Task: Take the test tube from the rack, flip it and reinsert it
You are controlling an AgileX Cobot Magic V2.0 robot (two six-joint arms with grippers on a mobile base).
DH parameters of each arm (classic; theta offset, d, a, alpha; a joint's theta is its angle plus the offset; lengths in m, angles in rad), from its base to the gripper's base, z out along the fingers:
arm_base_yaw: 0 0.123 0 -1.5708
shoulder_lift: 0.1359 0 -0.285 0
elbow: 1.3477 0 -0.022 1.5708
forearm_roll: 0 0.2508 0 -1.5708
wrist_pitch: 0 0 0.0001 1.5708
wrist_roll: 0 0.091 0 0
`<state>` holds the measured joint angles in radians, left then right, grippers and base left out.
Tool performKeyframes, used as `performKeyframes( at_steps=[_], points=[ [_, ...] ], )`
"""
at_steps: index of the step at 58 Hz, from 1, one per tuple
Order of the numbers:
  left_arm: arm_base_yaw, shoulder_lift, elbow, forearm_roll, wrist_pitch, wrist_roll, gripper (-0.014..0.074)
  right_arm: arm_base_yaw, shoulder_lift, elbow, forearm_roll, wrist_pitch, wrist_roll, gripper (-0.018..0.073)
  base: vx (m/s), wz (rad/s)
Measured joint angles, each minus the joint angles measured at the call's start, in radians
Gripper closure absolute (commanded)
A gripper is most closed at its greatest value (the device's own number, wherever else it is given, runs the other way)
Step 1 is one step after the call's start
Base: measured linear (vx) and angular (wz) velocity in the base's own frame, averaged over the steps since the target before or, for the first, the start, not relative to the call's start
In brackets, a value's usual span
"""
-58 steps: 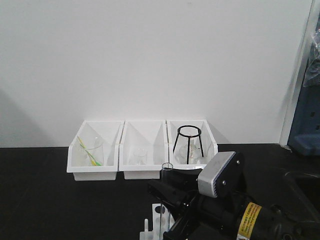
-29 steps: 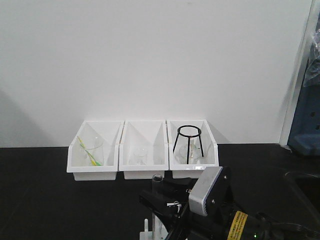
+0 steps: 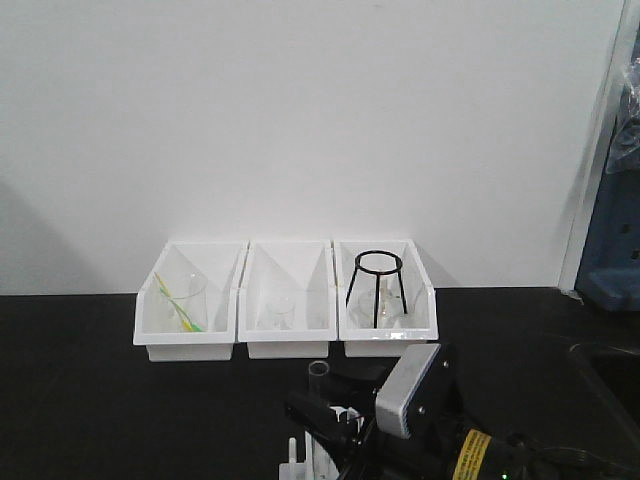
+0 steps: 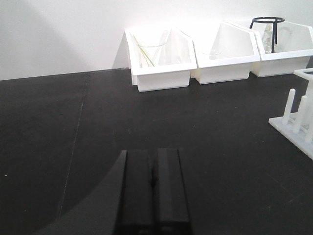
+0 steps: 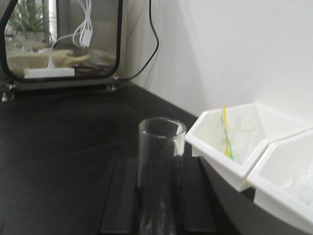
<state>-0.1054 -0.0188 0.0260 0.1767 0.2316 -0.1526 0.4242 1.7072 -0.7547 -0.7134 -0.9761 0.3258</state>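
A clear glass test tube (image 5: pixel 157 161) stands upright with its open end up, and my right gripper (image 5: pixel 157 169) is shut on it, one black finger on each side. From the front, the test tube (image 3: pixel 318 372) rises above the right gripper (image 3: pixel 324 408), just over the white rack (image 3: pixel 316 452) at the bottom edge; the arm hides most of the rack. In the left wrist view the rack (image 4: pixel 298 128) shows its upright pegs at the far right. My left gripper (image 4: pixel 152 183) is shut and holds nothing, low over the black table, well left of the rack.
Three white open-fronted bins (image 3: pixel 190 338) (image 3: pixel 288 340) (image 3: pixel 392 332) line the back wall, holding glassware and a black tripod stand (image 3: pixel 378 285). A glass-fronted cabinet (image 5: pixel 63 44) stands beyond the right gripper. A blue object (image 3: pixel 615 255) sits at the far right.
My right arm has come down and slightly left with the test tube, bringing the tube lower over the rack. The left gripper shows in no earlier frame.
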Motion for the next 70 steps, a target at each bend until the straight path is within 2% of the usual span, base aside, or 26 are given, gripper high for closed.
performKeyframes(
  at_steps=[15, 22, 29, 44, 52, 63, 70],
  points=[
    [0.000, 0.000, 0.000, 0.000, 0.000, 0.000, 0.0602, -0.001, 0.096, 0.000, 0.000, -0.043, 0.000, 0.0564, 0.00, 0.00],
    [0.000, 0.000, 0.000, 0.000, 0.000, 0.000, 0.0602, -0.001, 0.114, 0.000, 0.002, -0.043, 0.000, 0.0524, 0.00, 0.00],
    [0.000, 0.000, 0.000, 0.000, 0.000, 0.000, 0.0602, -0.001, 0.115, 0.000, 0.002, -0.043, 0.000, 0.0435, 0.00, 0.00],
    [0.000, 0.000, 0.000, 0.000, 0.000, 0.000, 0.0602, -0.001, 0.115, 0.000, 0.002, -0.038, 0.003, 0.0157, 0.00, 0.00],
    [0.000, 0.000, 0.000, 0.000, 0.000, 0.000, 0.0602, -0.001, 0.112, 0.000, 0.002, -0.038, 0.004, 0.0065, 0.00, 0.00],
    [0.000, 0.000, 0.000, 0.000, 0.000, 0.000, 0.0602, -0.001, 0.024, 0.000, 0.004, -0.006, 0.004, 0.0078, 0.00, 0.00],
    [0.000, 0.000, 0.000, 0.000, 0.000, 0.000, 0.0602, -0.001, -0.115, 0.000, 0.020, 0.093, 0.025, 0.0153, 0.00, 0.00]
  ],
)
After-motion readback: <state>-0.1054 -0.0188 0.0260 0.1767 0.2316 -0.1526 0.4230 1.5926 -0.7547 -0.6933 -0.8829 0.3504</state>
